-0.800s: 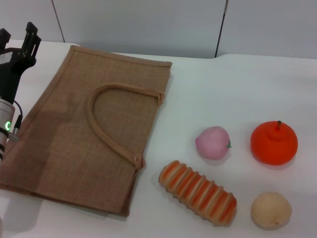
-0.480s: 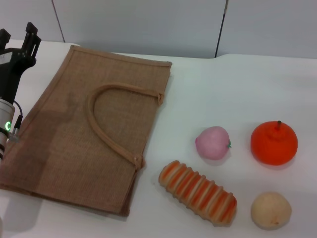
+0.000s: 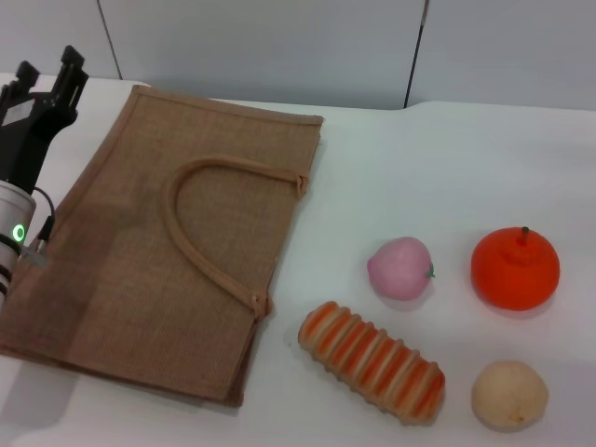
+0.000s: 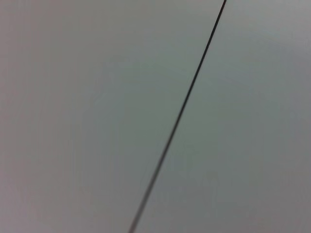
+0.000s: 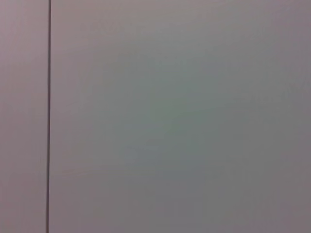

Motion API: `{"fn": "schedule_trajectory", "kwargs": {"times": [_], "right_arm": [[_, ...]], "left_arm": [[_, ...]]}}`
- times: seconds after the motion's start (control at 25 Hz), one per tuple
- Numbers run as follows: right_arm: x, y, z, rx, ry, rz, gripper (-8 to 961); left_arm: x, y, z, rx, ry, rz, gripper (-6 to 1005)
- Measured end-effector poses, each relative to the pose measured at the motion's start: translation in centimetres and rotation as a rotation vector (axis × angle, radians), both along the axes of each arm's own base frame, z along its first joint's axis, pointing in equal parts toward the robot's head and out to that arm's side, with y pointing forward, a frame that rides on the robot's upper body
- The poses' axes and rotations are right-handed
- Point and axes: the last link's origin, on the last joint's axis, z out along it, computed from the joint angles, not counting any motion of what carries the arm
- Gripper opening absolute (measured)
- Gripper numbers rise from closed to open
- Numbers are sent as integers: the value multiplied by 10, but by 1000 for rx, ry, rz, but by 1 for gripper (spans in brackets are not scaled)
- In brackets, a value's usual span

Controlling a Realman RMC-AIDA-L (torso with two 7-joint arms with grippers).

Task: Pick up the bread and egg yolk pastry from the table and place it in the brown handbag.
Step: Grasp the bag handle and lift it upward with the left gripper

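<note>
Brown handbag (image 3: pixel 177 242) flat on bench (image 3: pixel 438 177). Bread (image 3: pixel 372 361) just right of it; egg yolk pastry (image 3: pixel 508 395) beyond. Left tool (image 3: pixel 45 73) (fingers parted, empty) at handbag's far-left corner.

Left gripper (image 3: pixel 45 73) raised at table's far left edge, fingers parted, nothing between them; brown handbag (image 3: pixel 121 261) flat just beside and below the jaws. Well off toward the opposite side: bread (image 3: pixel 371 361), pink ball (image 3: pixel 400 268), orange fruit (image 3: pixel 515 268), egg yolk pastry (image 3: pixel 508 395), all apart, with open gaps between. Bare table (image 3: pixel 447 158) beyond them
</note>
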Motion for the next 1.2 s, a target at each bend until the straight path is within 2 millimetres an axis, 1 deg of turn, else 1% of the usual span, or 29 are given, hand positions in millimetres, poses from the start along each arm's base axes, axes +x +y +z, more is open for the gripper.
{"fn": "schedule_trajectory", "kwargs": {"times": [0.16, 0.36, 0.6, 0.84, 1.04, 1.2], "right_arm": [[1, 0, -1, -4, -1, -7, 872], [1, 0, -1, -5, -1, -8, 872], [1, 1, 0, -2, -1, -9, 871], [0, 2, 0, -4, -3, -5, 870], [1, 1, 0, -3, -5, -7, 870], [2, 1, 1, -1, -6, -9, 869]], "left_arm": [[0, 4, 7, -83, -75, -57, 741], [-6, 10, 18, -207, -169, -79, 741], [-7, 22, 27, -430, -203, -56, 740], [-4, 35, 35, -660, -170, 41, 740], [-5, 39, 46, -781, -105, 149, 740], [2, 44, 53, -872, -25, 194, 739]]}}
